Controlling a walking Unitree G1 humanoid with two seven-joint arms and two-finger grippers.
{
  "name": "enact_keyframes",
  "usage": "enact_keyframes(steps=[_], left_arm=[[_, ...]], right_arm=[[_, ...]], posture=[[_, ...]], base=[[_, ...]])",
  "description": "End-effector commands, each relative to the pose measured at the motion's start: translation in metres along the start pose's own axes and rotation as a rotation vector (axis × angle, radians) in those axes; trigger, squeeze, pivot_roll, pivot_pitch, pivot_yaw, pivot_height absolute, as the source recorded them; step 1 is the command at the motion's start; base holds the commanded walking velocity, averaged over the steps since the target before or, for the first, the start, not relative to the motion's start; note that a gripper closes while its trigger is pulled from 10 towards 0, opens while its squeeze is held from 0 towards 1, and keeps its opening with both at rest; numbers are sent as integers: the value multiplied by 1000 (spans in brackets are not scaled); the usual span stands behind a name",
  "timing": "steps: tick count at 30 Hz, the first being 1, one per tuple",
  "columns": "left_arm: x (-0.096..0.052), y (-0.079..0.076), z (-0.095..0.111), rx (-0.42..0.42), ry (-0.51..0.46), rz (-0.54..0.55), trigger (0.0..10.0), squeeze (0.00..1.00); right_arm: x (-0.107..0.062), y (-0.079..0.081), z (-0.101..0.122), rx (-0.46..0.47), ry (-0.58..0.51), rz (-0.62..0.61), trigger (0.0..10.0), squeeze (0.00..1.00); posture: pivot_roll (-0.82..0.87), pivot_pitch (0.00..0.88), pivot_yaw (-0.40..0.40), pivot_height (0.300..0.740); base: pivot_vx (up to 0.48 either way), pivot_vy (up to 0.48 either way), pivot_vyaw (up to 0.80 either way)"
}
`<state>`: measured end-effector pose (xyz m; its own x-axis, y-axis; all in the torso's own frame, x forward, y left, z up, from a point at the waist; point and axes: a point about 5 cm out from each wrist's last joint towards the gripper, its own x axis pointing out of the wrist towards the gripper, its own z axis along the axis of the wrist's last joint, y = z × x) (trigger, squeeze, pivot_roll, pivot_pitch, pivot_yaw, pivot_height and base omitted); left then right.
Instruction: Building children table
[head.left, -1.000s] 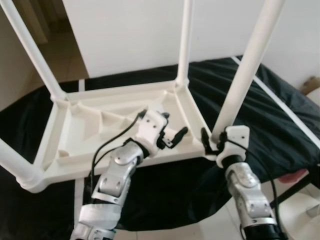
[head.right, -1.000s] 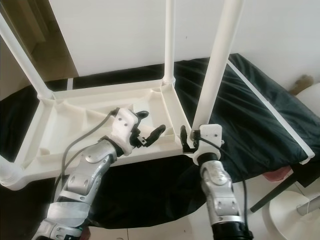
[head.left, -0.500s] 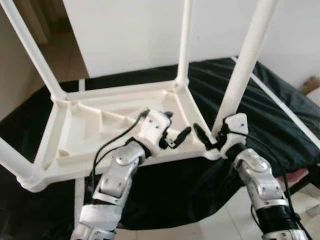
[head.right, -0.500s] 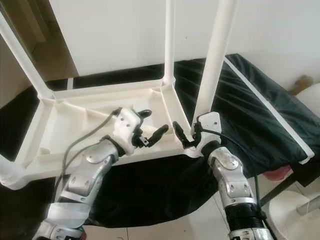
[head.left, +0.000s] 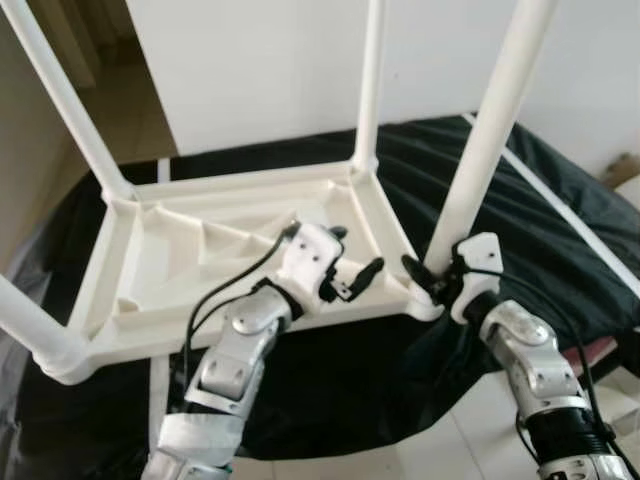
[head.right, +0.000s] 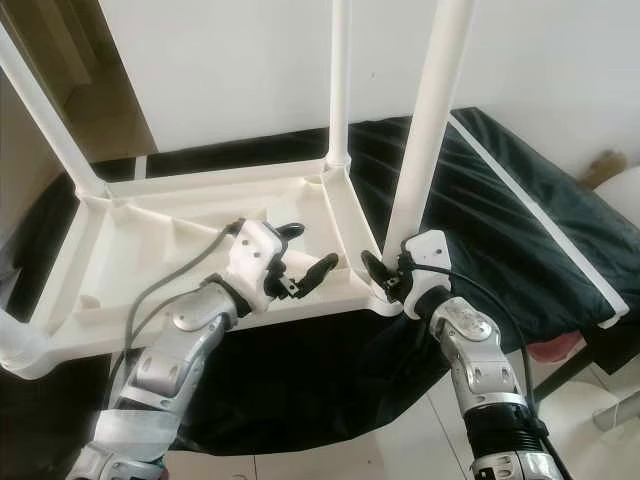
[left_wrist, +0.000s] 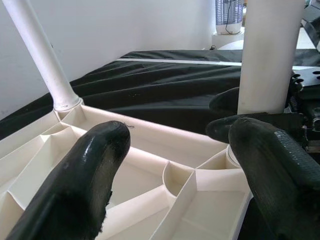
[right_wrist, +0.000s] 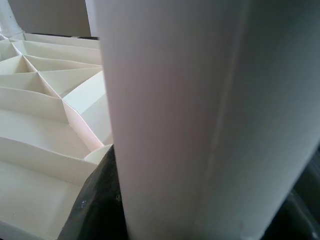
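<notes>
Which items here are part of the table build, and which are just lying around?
Part of the job:
- upturned white table top
- near right leg, with the right gripper at its base
- other legs, e.g. far right leg
- left gripper, open above the underside

Lying about:
- black sheet under the table
- pink object at the sheet's edge
</notes>
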<state>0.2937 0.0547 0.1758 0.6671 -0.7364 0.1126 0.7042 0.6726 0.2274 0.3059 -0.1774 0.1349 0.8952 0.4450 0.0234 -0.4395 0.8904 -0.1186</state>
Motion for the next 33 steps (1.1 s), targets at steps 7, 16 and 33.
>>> enact_keyframes(steps=[7,16,33], left_arm=[[-1,-2,-1,-4,5,0,10000,0],[-1,-3,-1,-10,8,0,10000,0],[0,-2,-1,-15,5,4,10000,0]], right_arm=[[-3,3,-8,16,42,-61,10000,0],[-1,3,-11,28,80,-265,10000,0],[1,29,-9,116,127,-741,10000,0]], posture=[[-10,0,29,740],[-12,0,29,740],[-11,0,22,740]], base=[[0,0,0],[0,0,0],[0,0,0]])
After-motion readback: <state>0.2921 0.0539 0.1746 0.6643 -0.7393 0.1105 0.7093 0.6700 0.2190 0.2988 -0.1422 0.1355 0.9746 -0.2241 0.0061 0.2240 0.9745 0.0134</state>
